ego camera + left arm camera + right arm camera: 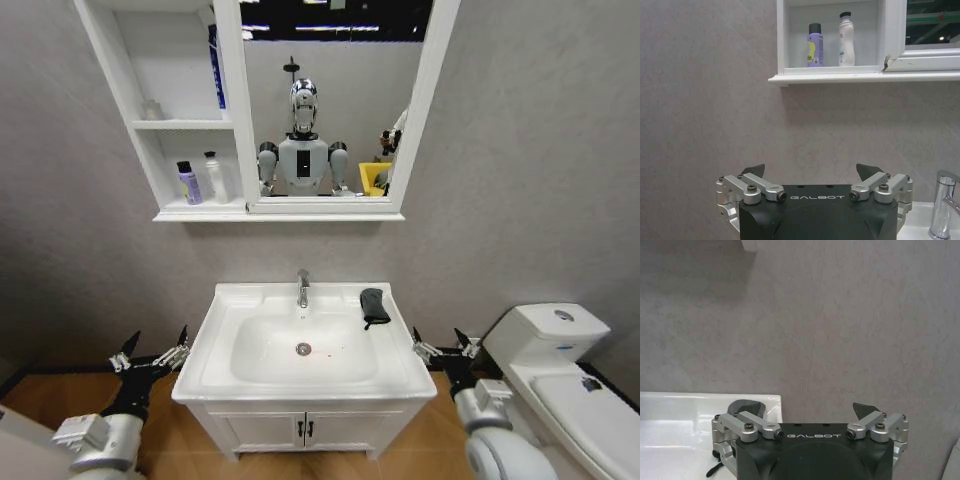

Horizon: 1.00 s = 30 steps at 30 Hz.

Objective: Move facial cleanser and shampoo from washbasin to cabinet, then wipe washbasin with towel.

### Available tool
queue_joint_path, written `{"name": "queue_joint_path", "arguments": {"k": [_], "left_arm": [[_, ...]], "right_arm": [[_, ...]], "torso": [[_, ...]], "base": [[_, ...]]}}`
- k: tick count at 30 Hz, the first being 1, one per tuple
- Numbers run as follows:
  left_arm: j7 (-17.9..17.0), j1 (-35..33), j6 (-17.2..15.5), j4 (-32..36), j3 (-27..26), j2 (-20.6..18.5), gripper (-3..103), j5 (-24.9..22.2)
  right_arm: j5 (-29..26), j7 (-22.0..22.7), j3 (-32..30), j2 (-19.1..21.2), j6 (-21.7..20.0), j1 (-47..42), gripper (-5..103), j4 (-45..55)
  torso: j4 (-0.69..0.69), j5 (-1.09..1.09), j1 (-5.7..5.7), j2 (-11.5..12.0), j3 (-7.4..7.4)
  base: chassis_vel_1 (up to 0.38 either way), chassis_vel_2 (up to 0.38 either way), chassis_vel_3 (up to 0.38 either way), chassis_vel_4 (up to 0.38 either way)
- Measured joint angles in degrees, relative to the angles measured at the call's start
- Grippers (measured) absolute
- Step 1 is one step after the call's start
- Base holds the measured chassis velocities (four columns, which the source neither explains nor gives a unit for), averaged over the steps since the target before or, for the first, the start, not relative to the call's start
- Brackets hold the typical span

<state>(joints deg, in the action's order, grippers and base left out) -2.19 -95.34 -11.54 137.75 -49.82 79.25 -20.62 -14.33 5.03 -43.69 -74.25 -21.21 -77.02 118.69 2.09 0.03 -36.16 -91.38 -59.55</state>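
Right gripper (441,346) hung wide open, holding nothing, just right of the washbasin (230,300); left gripper (152,354) likewise at its left. Towel (374,307) lay on the basin's back right ledge. Cleanser (188,184) and shampoo (213,177) stood in the cabinet (150,150) above. Risk: a shallow pinch could drag the towel off the ledge.

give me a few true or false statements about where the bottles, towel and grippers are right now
1. The facial cleanser and the shampoo stand in the lowest niche of the cabinet. True.
2. The towel lies in the bowl of the washbasin. False: it lies on the rim, on the robot's right of the faucet.
3. The left gripper holds the shampoo. False: it is open and empty beside the washbasin.
4. The right gripper is open, on the washbasin's other side. True.
5. The shampoo is the taller bottle. True.
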Motion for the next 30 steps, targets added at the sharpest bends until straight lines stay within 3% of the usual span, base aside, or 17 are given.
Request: {"name": "queue_joint_path", "arguments": {"k": [2,3,6,10,18,25,30], "left_arm": [[-0.01,0.00,-0.01,0.00,0.01,-0.02,100,-0.02],[-0.01,0.00,-0.01,0.00,0.01,-0.02,100,-0.02],[-0.04,-0.01,-0.01,0.00,0.01,-0.02,100,-0.02],[-0.02,-0.01,-0.01,-0.01,0.01,-0.03,100,-0.03],[-0.02,-0.01,-0.01,-0.01,0.01,-0.03,100,-0.03],[-0.02,-0.01,-0.01,-0.01,0.02,-0.03,100,-0.03],[-0.02,0.00,-0.01,-0.01,0.02,-0.03,100,-0.03]], "right_arm": [[-4.54,0.39,1.84,4.01,-2.48,7.21,100,-6.47],[-4.54,0.39,1.84,4.01,-2.48,7.21,100,-6.47],[-8.28,0.52,6.99,10.42,-3.42,17.83,100,-16.63],[-11.27,0.11,12.69,13.36,-3.53,24.82,100,-24.75],[-13.52,-0.68,22.98,10.44,-1.69,36.05,102,-38.34],[-13.94,2.44,25.91,5.53,-2.32,39.21,100,-41.99],[-13.80,4.38,25.82,5.01,-3.49,38.82,100,-42.22]], "torso": [[0.01,0.00,0.02,-0.02,0.00],[0.01,0.00,0.02,-0.02,0.00],[0.03,-0.02,0.02,-0.02,0.00],[-0.01,-0.03,-0.02,-0.02,0.00],[0.01,-0.03,-0.02,-0.01,0.00],[0.02,-0.03,-0.02,-0.01,0.00],[-0.01,-0.03,-0.01,-0.02,0.00]], "base": [[0.055,-0.028,-0.038,0.045],[0.057,-0.035,-0.038,0.046],[0.019,-0.007,-0.005,0.015],[0.000,0.000,0.000,0.000],[0.000,0.000,0.000,0.000],[0.000,0.000,0.000,0.000],[0.000,0.000,0.000,0.000]]}}
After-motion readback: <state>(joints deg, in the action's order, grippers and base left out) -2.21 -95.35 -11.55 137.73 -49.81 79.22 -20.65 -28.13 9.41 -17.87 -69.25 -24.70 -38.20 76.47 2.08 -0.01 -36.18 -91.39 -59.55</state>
